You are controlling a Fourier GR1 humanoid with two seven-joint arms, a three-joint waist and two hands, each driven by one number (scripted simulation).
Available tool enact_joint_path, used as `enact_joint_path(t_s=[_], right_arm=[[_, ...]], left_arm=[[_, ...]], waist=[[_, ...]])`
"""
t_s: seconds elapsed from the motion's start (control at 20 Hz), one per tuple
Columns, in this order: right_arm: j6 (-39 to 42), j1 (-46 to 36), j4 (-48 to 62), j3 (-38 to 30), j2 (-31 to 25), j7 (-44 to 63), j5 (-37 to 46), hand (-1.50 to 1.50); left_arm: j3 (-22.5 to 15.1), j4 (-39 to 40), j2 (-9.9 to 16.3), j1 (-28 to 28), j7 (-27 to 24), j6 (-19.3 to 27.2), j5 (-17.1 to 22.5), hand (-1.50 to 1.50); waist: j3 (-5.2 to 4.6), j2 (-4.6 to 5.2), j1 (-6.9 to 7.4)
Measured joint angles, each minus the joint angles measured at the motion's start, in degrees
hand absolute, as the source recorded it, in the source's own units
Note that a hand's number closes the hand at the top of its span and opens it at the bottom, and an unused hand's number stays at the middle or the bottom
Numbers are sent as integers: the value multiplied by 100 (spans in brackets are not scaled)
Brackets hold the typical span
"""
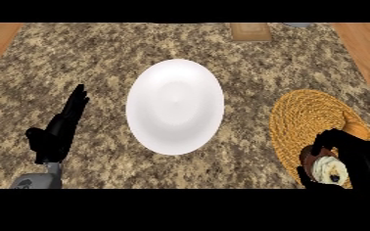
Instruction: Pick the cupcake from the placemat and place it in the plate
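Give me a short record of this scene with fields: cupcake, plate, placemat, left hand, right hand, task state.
cupcake: over the placemat's lower edge, inside the right hand
plate: white, middle of the counter, nothing on it
placemat: round, woven, right of the plate
left hand: open, fingers up, resting at the view's left
right hand: curled round the cupcake
task state: cupcake not yet in the plate

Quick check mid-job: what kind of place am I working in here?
Likely a kitchen counter set for serving: a speckled granite top, a white plate at centre, and a woven placemat where the right hand curls round a cupcake.
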Motion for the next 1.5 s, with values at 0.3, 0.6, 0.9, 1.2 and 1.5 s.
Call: enact_joint_path(t_s=[0.3,0.6,0.9,1.2,1.5], right_arm=[[-42,60,-1083,-265,123,172,314,150],[648,-785,-1504,-124,469,821,345,150],[1335,-2231,-1087,386,1158,1567,644,150],[1475,-3199,55,896,2079,1650,895,150],[1131,-4034,1596,1152,3093,1512,1300,150]], left_arm=[[-17,-52,-68,69,-43,-28,-100,0],[69,-181,-51,114,45,-185,-99,0],[111,-47,-140,9,36,-253,-185,0],[230,46,-129,-7,-59,-357,-211,0],[219,9,-232,-60,8,-330,-311,0]], waist=[[1,13,57],[0,25,125],[-1,34,167],[0,41,187],[2,42,196]])
